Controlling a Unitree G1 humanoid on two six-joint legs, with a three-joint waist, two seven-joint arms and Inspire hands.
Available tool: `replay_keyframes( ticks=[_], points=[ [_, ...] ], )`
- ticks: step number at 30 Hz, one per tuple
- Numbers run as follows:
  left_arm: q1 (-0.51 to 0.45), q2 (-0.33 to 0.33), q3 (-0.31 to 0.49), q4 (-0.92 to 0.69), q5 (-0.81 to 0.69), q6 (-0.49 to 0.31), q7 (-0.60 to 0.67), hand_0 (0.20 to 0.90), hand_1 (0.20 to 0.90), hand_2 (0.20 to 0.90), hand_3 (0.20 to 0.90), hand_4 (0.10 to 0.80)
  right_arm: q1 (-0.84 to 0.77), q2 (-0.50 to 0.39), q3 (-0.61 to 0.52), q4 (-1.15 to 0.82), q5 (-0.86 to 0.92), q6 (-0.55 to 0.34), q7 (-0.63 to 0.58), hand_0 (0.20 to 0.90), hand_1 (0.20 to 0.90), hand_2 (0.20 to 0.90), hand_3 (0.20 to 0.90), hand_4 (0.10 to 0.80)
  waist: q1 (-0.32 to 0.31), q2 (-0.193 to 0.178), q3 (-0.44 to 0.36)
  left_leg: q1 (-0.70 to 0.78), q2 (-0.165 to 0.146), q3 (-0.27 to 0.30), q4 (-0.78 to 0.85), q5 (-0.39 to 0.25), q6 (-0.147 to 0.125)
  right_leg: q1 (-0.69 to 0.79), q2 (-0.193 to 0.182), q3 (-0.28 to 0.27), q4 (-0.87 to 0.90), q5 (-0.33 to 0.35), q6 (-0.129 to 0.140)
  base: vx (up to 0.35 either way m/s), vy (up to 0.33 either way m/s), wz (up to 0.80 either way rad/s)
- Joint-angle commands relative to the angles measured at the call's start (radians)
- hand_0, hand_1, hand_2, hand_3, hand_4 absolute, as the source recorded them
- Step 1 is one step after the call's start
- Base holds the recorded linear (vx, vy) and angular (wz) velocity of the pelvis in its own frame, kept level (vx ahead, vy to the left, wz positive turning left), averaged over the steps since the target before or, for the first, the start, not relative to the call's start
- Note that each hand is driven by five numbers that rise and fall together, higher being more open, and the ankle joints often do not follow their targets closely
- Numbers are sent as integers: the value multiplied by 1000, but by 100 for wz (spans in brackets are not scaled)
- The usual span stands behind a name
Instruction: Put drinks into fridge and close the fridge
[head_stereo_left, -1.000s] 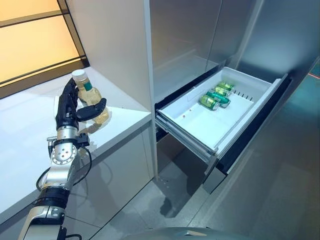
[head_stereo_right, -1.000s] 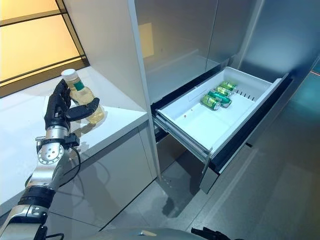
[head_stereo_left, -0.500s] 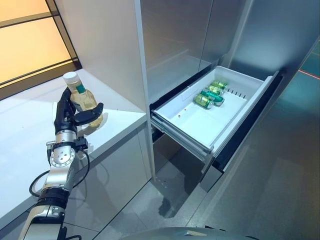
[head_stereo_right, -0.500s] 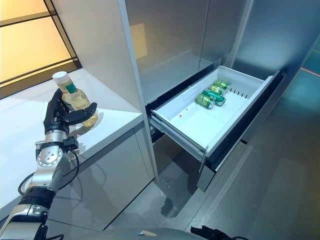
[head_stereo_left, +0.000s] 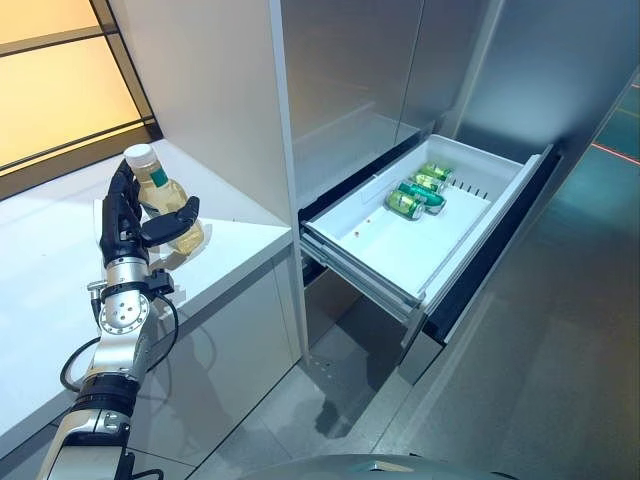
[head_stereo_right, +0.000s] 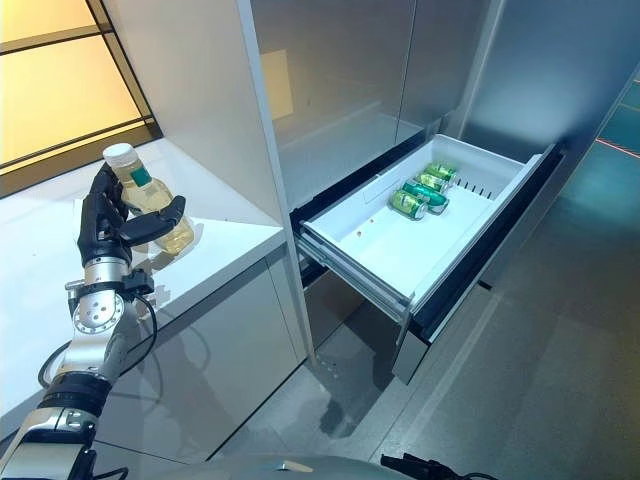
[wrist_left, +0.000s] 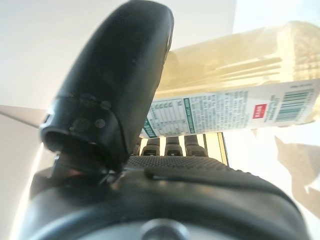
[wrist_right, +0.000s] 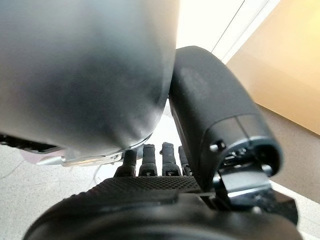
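White tabletop (head_stereo_left: 60, 290) runs along the robot's left, ending at a tall panel, with the open fridge drawer (head_stereo_left: 430, 235) well apart to the right, green cans (head_stereo_left: 415, 195) lying at its far end. On the tabletop the bottle (head_stereo_left: 165, 200) stands roughly upright, long axis vertical, directly inside the left robot hand (head_stereo_left: 125, 225), whose fingers and thumb are open round its body. That arm reaches up with the wrist below the bottle. The right robot hand (wrist_right: 220, 125) shows only in its wrist view, apparently empty; its fingers are open.

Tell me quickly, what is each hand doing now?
Left hand: open around the clear plastic bottle of pale yellow drink.
Right hand: open and idle.
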Motion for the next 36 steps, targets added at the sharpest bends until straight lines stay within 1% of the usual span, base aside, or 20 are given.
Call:
replay_keyframes(
  ticks=[1,4,5,6,7,8,9,10,12,18,20,21,24,25,26,27,31,33,34,36],
  points=[
    [-219,32,67,-28,-8,-126,27,900,900,900,900,800,23,-8,30,32,-25,22,20,900,900,900,900,800,5,16,-42,28,-18,56,7,-109,14,-33,-20,83,48,0,51,0,0,0],
    [-221,33,64,-23,-12,-111,21,900,900,900,900,800,23,-6,32,31,-22,20,18,900,900,900,900,800,4,17,-43,28,-18,57,7,-109,14,-35,-19,85,49,1,51,0,0,0],
    [-222,34,60,-18,-13,-109,15,740,740,740,713,613,23,-5,32,29,-20,22,17,900,900,900,900,800,4,17,-43,27,-18,58,7,-109,14,-35,-19,86,49,1,51,0,0,0],
    [-224,35,58,-16,-10,-106,15,740,740,740,713,613,22,-4,32,29,-20,23,17,900,900,900,900,800,3,17,-43,27,-18,58,7,-109,15,-36,-19,86,49,1,51,0,0,0],
    [-226,37,55,-14,0,-96,16,578,578,578,524,424,22,-4,31,29,-21,23,17,900,900,900,900,800,3,17,-44,26,-18,58,7,-109,15,-36,-18,87,48,1,51,0,0,0],
    [-227,41,53,-10,3,-90,12,441,441,441,365,265,22,-4,31,30,-20,23,15,900,900,900,900,800,3,18,-45,26,-18,58,7,-109,15,-37,-18,88,48,1,51,0,0,0],
    [-228,45,50,-6,3,-88,10,361,361,361,271,171,22,-5,30,31,-21,22,16,900,900,900,900,800,2,18,-45,26,-18,58,7,-108,15,-37,-18,89,47,2,52,0,0,0],
    [-228,47,48,-4,11,-81,13,300,300,300,200,100,24,-5,30,32,-21,21,17,900,900,900,900,800,2,18,-45,26,-18,58,7,-108,15,-36,-18,89,47,3,52,0,0,0],
    [-227,51,47,-3,16,-76,12,300,300,300,200,100,25,-6,29,31,-22,21,19,900,900,900,900,800,1,18,-45,27,-18,59,7,-109,14,-35,-18,90,46,3,52,0,0,0],
    [-232,73,19,10,94,-12,27,305,305,305,205,105,25,-6,28,27,-17,21,19,900,900,900,900,800,-1,22,-45,24,-19,59,7,-106,14,-38,-16,96,44,7,54,0,0,0],
    [-233,84,7,18,109,9,17,356,356,356,266,166,25,-5,28,25,-15,22,18,900,900,900,900,800,-2,23,-45,24,-20,59,7,-106,14,-38,-15,98,42,9,55,0,0,0],
    [-232,87,2,20,117,19,14,371,371,371,282,182,25,-4,28,23,-15,23,16,900,900,900,900,800,-2,23,-45,24,-20,59,7,-106,15,-38,-15,99,41,9,55,0,0,0],
    [-235,94,-12,33,108,27,6,333,333,333,238,138,26,-4,30,24,-9,22,13,900,900,900,900,800,-4,25,-46,23,-20,60,7,-105,14,-37,-14,100,36,12,56,1,-14,-3],
    [-239,95,-13,35,85,27,1,324,324,324,227,127,25,-4,29,24,-7,23,11,900,900,900,900,800,-5,25,-46,24,-20,62,7,-105,14,-37,-14,100,36,13,57,0,0,0],
    [-238,94,-12,35,74,25,-2,300,300,300,200,100,25,-4,28,24,-8,23,12,900,900,900,900,800,-5,25,-46,24,-20,62,7,-105,14,-37,-14,100,35,13,57,0,0,0],
    [-237,93,-10,37,59,21,-8,300,300,300,200,100,25,-5,26,25,-10,23,13,900,900,900,900,800,-5,25,-46,25,-19,63,7,-105,14,-37,-14,100,35,14,57,0,0,0],
    [-245,58,16,12,-186,-20,-120,300,300,300,200,100,25,-8,29,20,7,2,12,900,900,900,900,800,-7,23,-46,24,-19,62,7,-104,12,-38,-13,102,36,14,57,0,0,0],
    [-243,35,38,-48,-277,-22,-173,300,300,300,200,100,20,-13,34,4,-29,-23,11,900,900,900,900,800,-6,21,-44,23,-19,60,7,-104,13,-40,-13,102,37,14,56,0,0,0],
    [-239,14,47,-125,-328,-16,-191,300,300,300,200,100,16,-15,58,-19,-36,-49,23,900,900,900,900,800,-3,19,-41,23,-18,60,7,-103,12,-40,-14,101,37,14,54,-49,-13,-2],
    [-237,-7,52,-198,-346,-8,-195,300,300,300,200,100,12,-13,74,-46,-47,-87,19,900,900,900,900,800,-2,18,-38,17,-18,57,7,-94,12,-47,-14,101,41,21,51,-55,-8,-1]
  ],
)
